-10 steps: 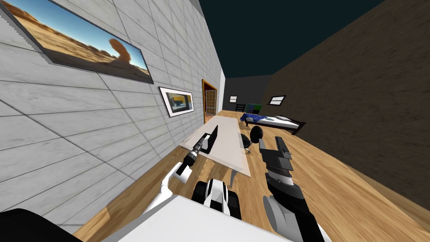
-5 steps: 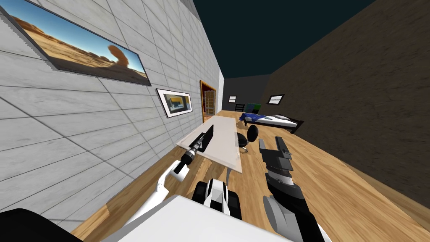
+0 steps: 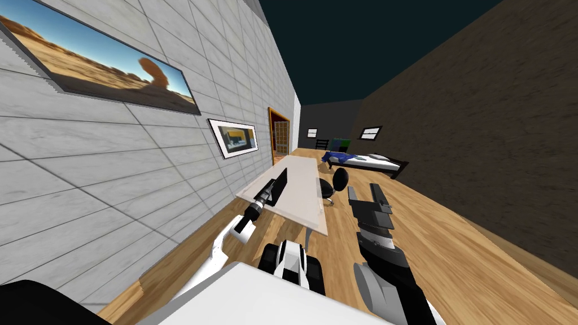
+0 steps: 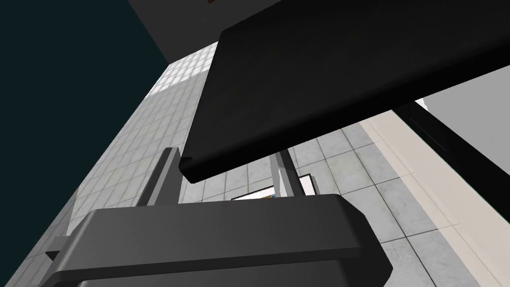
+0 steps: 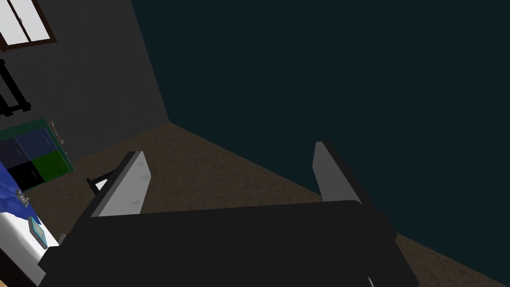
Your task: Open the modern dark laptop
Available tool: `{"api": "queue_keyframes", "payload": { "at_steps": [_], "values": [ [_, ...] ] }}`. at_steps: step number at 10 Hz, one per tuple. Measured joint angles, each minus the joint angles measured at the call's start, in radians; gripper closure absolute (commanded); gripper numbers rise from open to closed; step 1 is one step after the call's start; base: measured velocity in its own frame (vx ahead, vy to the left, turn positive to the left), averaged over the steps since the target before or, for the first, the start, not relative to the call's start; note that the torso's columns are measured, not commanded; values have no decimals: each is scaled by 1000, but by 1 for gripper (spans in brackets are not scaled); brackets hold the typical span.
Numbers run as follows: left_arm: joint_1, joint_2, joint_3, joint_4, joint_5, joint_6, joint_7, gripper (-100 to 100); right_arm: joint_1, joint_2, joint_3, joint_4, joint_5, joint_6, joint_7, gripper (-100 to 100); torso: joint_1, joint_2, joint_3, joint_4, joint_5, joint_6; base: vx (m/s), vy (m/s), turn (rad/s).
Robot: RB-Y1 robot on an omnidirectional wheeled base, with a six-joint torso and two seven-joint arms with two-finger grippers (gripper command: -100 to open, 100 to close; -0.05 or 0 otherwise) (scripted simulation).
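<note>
Grey tiled wall [image 3: 113, 186] (desert picture [image 3: 101, 62] hung), wooden floor [image 3: 451, 271], bed [image 3: 369, 162] beyond.

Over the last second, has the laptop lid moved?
No. The laptop lid keeps its angle to the desk; both shifted left together: my base's move.

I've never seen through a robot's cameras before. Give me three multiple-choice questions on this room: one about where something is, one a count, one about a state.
1. Where is the dark laptop? A on the bed; B on the floor; C on the pale desk beside the tiled wall.
2. How many framed pictures hang on that tiled wall? A two; B none; C five.
3. How is the laptop's lid? A flat shut; B raised; C lying on the chair.
Answers: C, the head view shows it standing on the desktop. A, there is a wide desert picture and a smaller white-framed picture. B, the lid stands up from the desk.
</note>
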Motion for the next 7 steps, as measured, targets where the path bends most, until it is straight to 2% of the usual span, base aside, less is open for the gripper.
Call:
{"api": "queue_keyframes", "payload": {
  "at_steps": [5, 7],
  "values": [
    [-10, -64, -16, 6, 97, 1, 96, 100, 0, 0, 0, 0, 0, 0, 0, 0, -3, -3, -2, -3, 0, -1, 2, 141, 0],
    [-15, -81, -15, 27, 116, -13, 113, 100, 0, 0, 0, 0, 0, 0, 0, 0, -10, -2, -1, -3, -2, 3, 9, 126, -23]
  ]
}}
